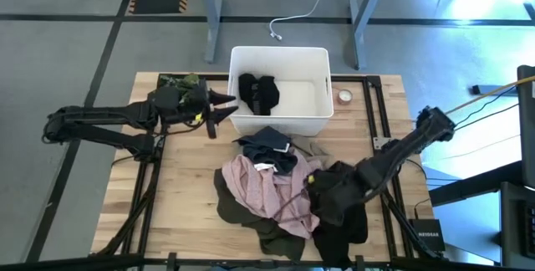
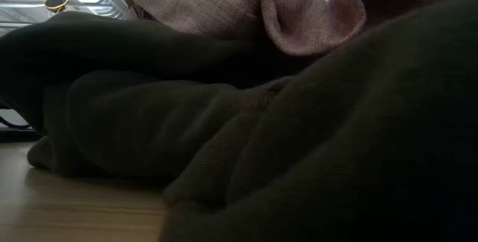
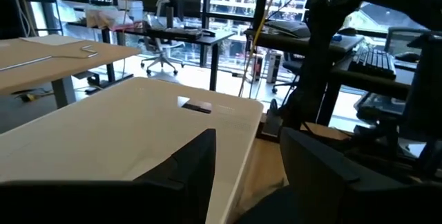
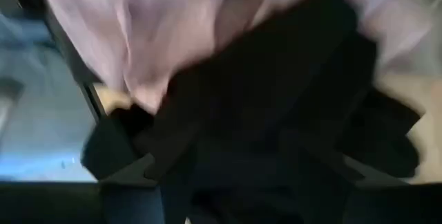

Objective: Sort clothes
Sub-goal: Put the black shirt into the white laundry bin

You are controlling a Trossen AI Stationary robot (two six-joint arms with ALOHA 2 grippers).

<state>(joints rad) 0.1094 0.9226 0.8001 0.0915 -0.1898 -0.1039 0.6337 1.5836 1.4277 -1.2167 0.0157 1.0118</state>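
Clothes: soft heap (image 1: 272, 191) mid-table, in front of the white bin (image 1: 282, 92); limp and light, they'll sag, so I pinch a bunched fold.
Left gripper (image 1: 219, 107): my fingers apart, empty, beside the bin's left wall.
Bin: rigid plastic, black garment (image 1: 258, 93) inside.
Pink garment (image 1: 267, 189): thin weave, crumpled over dark olive cloth (image 1: 276, 231).
Right gripper (image 1: 322, 189): above the heap, over black fabric; its fingers part open.

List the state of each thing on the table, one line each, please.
Bin: upright, open, one black garment inside.
Pink garment: crumpled on top of the pile.
Olive garment: spread under the pile.
Left gripper: open, at the bin's rim, holding nothing.
Right gripper: above the pile, over dark cloth.
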